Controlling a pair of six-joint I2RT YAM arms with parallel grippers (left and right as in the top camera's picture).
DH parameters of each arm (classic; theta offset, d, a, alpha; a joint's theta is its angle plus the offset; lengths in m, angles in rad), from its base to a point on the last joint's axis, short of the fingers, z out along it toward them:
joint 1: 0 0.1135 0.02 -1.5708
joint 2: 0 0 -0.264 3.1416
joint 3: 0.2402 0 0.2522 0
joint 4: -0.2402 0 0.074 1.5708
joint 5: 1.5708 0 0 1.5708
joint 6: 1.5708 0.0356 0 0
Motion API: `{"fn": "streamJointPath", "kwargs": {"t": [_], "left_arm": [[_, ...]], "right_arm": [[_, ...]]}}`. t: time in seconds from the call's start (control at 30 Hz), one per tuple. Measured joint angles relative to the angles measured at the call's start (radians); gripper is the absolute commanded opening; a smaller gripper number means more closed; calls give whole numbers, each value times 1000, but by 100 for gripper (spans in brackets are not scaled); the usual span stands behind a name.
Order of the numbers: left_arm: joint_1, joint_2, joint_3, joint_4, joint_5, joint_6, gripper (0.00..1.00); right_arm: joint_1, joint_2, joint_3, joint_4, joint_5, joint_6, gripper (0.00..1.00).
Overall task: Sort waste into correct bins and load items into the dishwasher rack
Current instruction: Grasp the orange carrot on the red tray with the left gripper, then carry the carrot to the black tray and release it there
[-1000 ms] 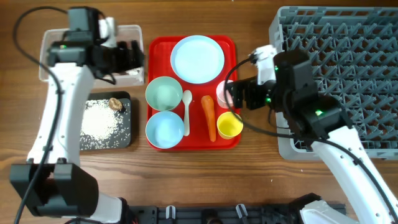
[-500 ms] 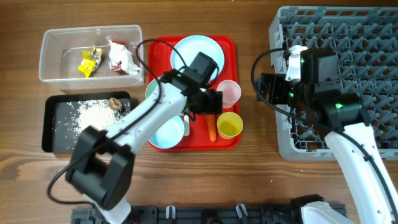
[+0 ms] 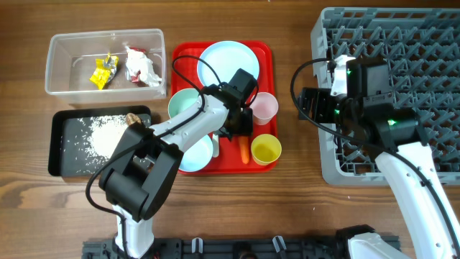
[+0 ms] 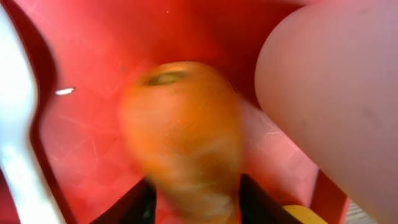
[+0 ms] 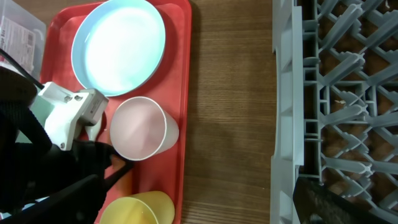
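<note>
Two wrappers (image 3: pixel 140 66) in clear tub (image 3: pixel 72 80), rice (image 3: pixel 104 137) in black tray (image 3: pixel 65 147).

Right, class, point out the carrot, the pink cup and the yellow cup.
carrot (image 4: pixel 180 134), left wrist view, orange body.
pink cup (image 5: pixel 138 135), right wrist view, inside.
yellow cup (image 3: pixel 266 149), overhead view, inside.

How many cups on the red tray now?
2. The pink cup sits by the red tray's right edge; the yellow cup is beside it, at the near corner. The left arm hides part of the tray.
</note>
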Motion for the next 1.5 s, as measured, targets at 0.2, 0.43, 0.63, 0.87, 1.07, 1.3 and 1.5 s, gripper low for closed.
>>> {"fn": "streamJointPath", "kwargs": {"t": [0.2,0.43,0.63,0.87,1.07,1.3,1.5], "left_arm": [[0,1,0,0,4,-5,17],[21,-1,22,-87,4,-4,13],[91,-52,95,-230,3,30,8],[146,-278,142,-291,-25,61,13],[323,-377,147,-462,-170,64,13],[595,-377,138,-558,-345,81,13],[823,-378,-8,-479,-366,105,11]], "right_arm": [[0,0,0,0,0,0,99],[0,0,0,-1,8,0,99],[0,0,0,0,9,0,99],[0,0,0,-1,19,0,100],[0,0,0,0,19,0,100],[0,0,0,0,20,0,99],[0,0,0,-2,39,0,100]]}}
